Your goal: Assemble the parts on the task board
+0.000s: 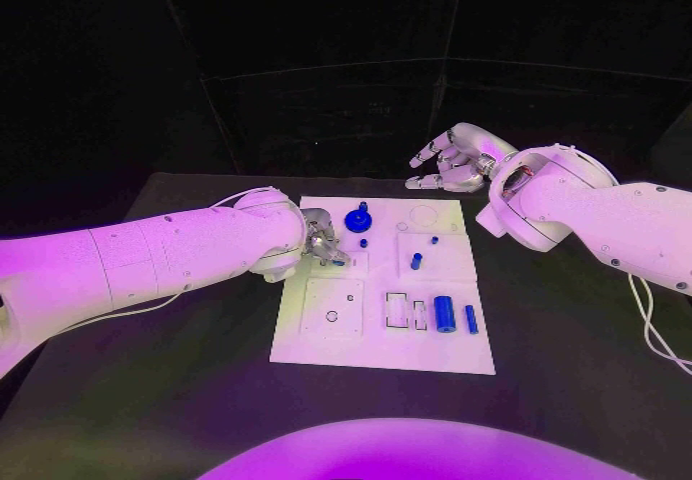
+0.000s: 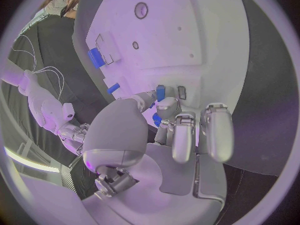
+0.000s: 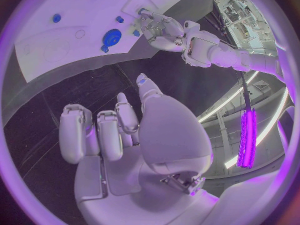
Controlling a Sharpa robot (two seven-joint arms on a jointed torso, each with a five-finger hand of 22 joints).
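Note:
The white task board [image 1: 378, 340] lies mid-table. On it are a round blue knob [image 1: 358, 220], a short blue peg [image 1: 415, 261], a blue cylinder [image 1: 446, 313] and a thin blue bar [image 1: 470, 319]. My left hand [image 1: 325, 248] hangs over the board's left edge near the knob. In the left wrist view, thumb and finger pinch a small blue peg [image 2: 160, 92] just above the board [image 2: 187, 35]. My right hand [image 1: 454, 160] hovers beyond the board's far edge, fingers apart and holding nothing; the right wrist view shows the same hand [image 3: 119, 130] empty.
Rectangular slots [image 1: 397, 310] and round holes [image 1: 333, 316] mark the board's near half. Black table [image 1: 577, 330] surrounds the board. A white cable [image 1: 649, 320] trails from the right arm at the table's right side.

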